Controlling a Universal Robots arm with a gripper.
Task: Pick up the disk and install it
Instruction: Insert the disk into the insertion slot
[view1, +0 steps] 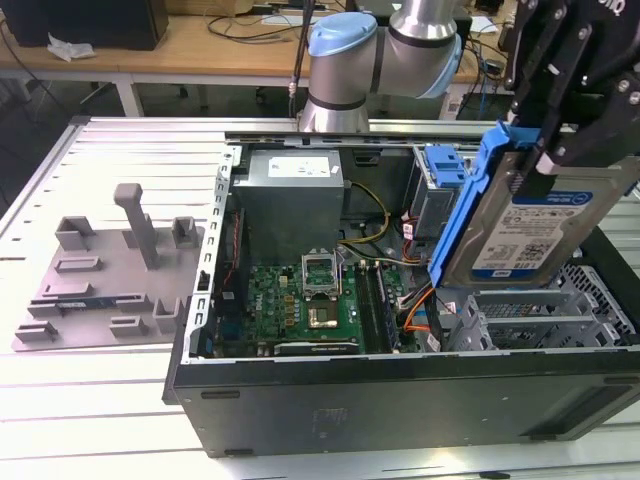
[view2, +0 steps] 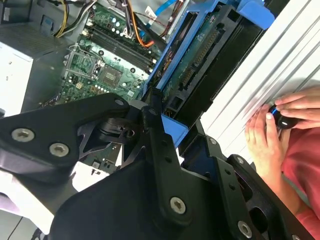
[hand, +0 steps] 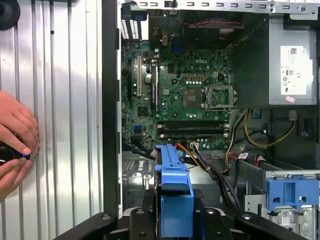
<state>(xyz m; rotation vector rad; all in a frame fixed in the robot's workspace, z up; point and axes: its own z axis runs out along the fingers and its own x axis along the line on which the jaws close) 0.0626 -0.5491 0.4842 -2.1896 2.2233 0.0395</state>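
Observation:
The disk (view1: 535, 230), a silver drive with a white-and-blue label in a blue carrier bracket, hangs tilted on edge above the open computer case (view1: 400, 390), on the exterior view's right. My black gripper (view1: 548, 140) is shut on its upper end. In the second wrist view the disk (view2: 200, 65) runs edge-on away from the gripper (view2: 167, 117), over the case's side wall. In the first wrist view the disk's blue bracket (hand: 172, 190) sticks out between the fingers (hand: 137, 220), above the case floor near the cables.
Inside the case lie the motherboard (view1: 300, 300), a grey power supply (view1: 295, 185) and a drive bay with a blue latch piece (view1: 447, 165). A grey fixture plate (view1: 110, 270) with upright posts lies on the slatted table. A person's hands (hand: 15, 145) rest beside the case.

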